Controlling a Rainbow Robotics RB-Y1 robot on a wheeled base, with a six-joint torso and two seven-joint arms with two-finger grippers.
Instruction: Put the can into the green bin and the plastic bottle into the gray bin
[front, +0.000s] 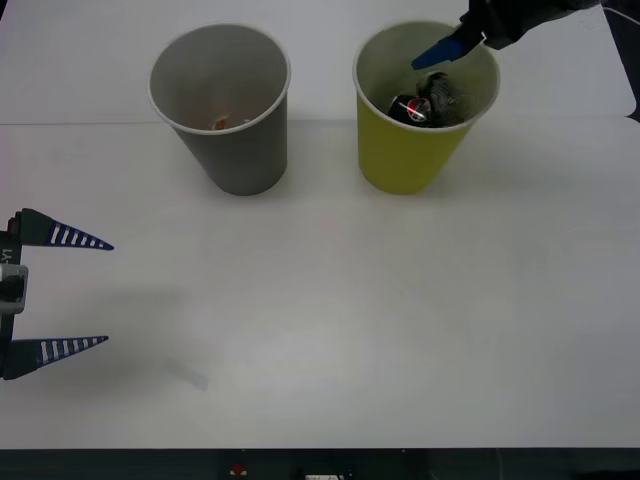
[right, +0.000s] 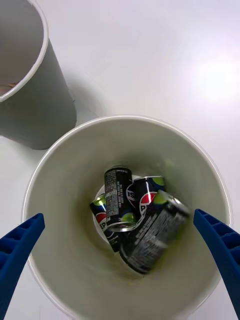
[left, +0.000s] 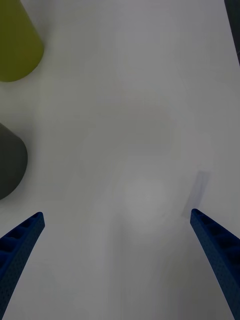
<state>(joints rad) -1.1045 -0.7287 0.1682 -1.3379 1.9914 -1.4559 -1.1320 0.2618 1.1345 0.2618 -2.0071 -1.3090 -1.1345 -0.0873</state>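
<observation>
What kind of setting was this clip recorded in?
Probably a lab-style sorting test bench: a plain white table holding only a gray bin and a green bin with cans inside. The right gripper hangs open above the green bin; the left gripper waits open.

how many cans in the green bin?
4 cans piled at the bottom of the green bin. More could be hidden underneath.

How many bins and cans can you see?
Bins: 2, a gray bin and a green bin.
Cans: 4, all lying in the green bin, one on top, one beside it and two partly underneath.
Total: 6.
</observation>
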